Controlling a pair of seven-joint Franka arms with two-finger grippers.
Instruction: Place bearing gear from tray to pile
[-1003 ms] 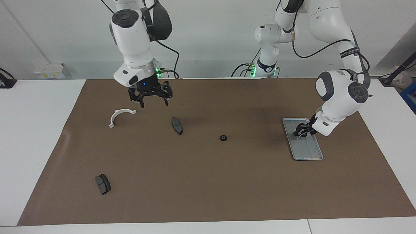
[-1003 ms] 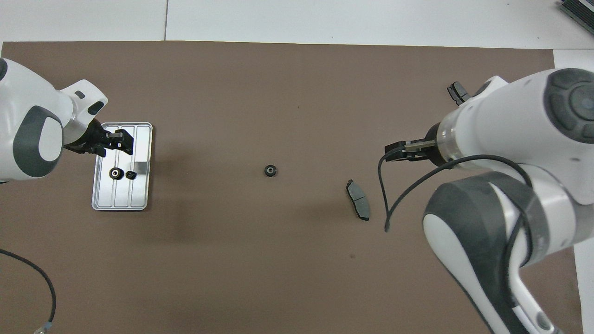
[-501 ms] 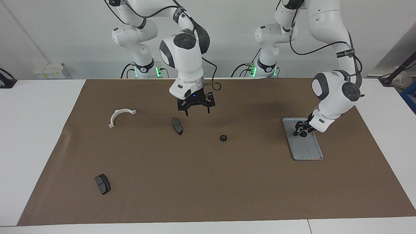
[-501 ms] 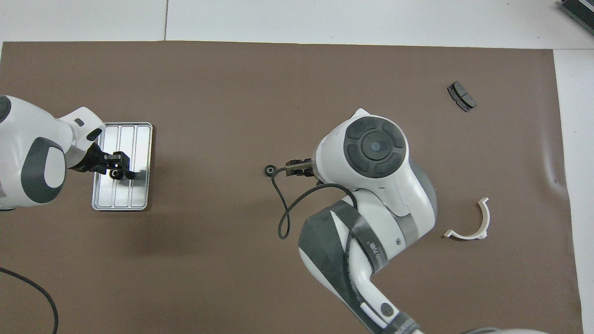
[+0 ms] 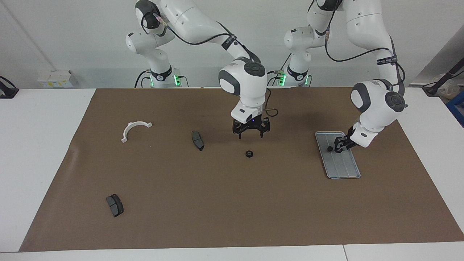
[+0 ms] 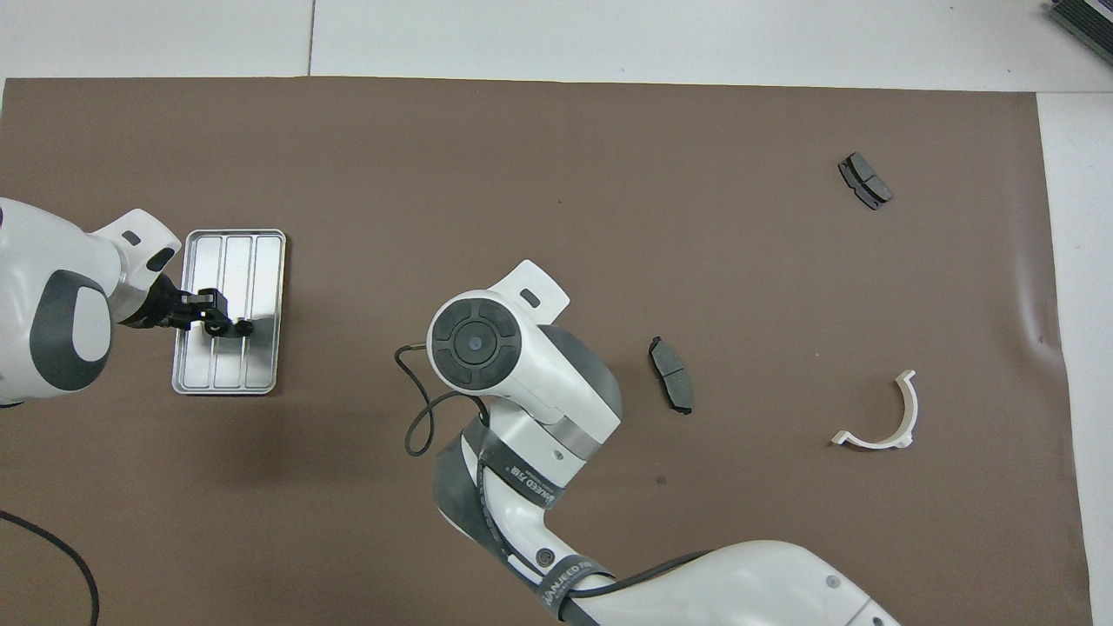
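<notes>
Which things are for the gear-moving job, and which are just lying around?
Job: flat silver-grey ridged metal tray; small black gear on it; small black gear on the brown mat; left gripper.
Lying about: white half-ring bracket; two dark grey curved brake pads; the mat itself; white box by the wall.

Facing camera high, looks toward robots; overhead looks steeply down; both share mat (image 5: 232,203).

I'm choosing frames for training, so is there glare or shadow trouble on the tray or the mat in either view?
Overhead view: a bright glare patch on the tray, and the right arm hides the loose gear on the brown mat. Facing view: even light, soft shadows beneath both arms, tray evenly grey.
</notes>
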